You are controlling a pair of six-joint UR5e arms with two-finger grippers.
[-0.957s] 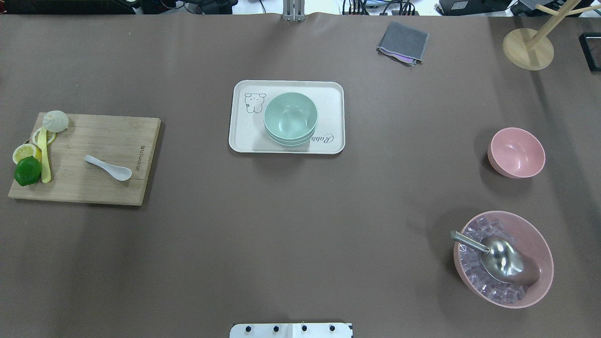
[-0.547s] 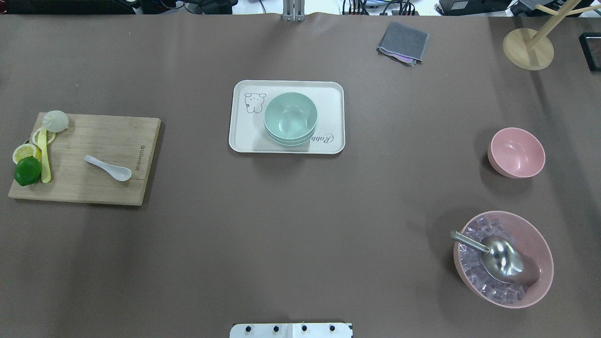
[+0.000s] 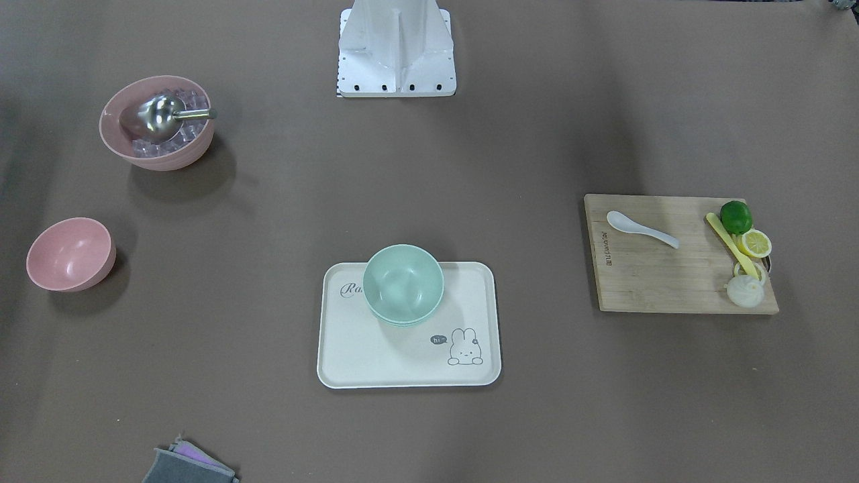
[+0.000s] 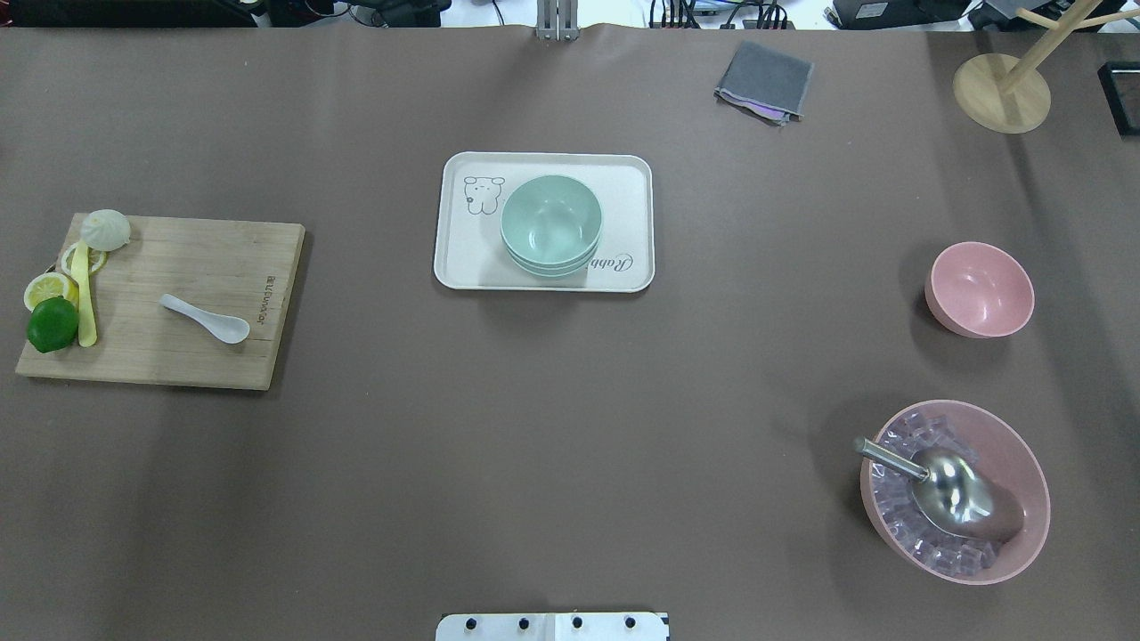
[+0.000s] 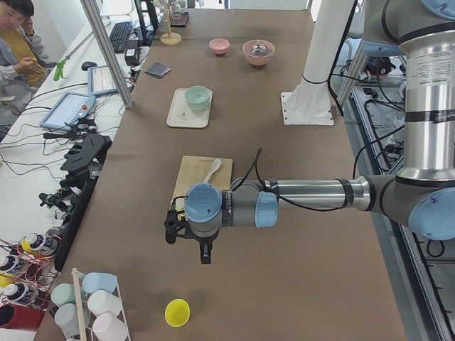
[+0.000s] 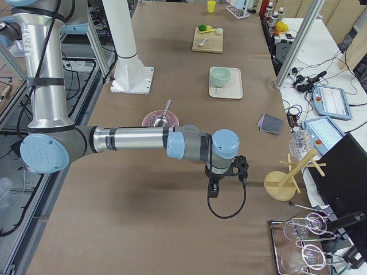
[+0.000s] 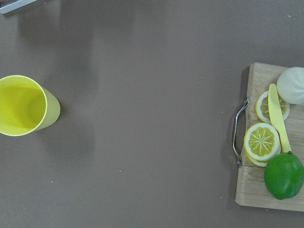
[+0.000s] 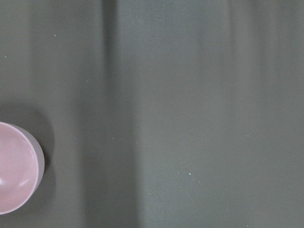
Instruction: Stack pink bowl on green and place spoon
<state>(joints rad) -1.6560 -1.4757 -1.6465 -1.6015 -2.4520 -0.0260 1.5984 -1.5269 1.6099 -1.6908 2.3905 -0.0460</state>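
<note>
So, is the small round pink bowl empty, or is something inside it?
Empty: the small round pink bowl shows only its bare inner surface from above.

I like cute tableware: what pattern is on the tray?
Cream tray with a cartoon rabbit saying "hi" in one corner; clearest in the front-facing view.

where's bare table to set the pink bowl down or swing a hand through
Widest free patch: the robot-side table between board, tray and ice bowl. Also open: the gaps between board and tray, and between tray and pink bowl. Crowded: the board's left edge with lime and lemon slices, and the tray's middle, filled by green bowls.
</note>
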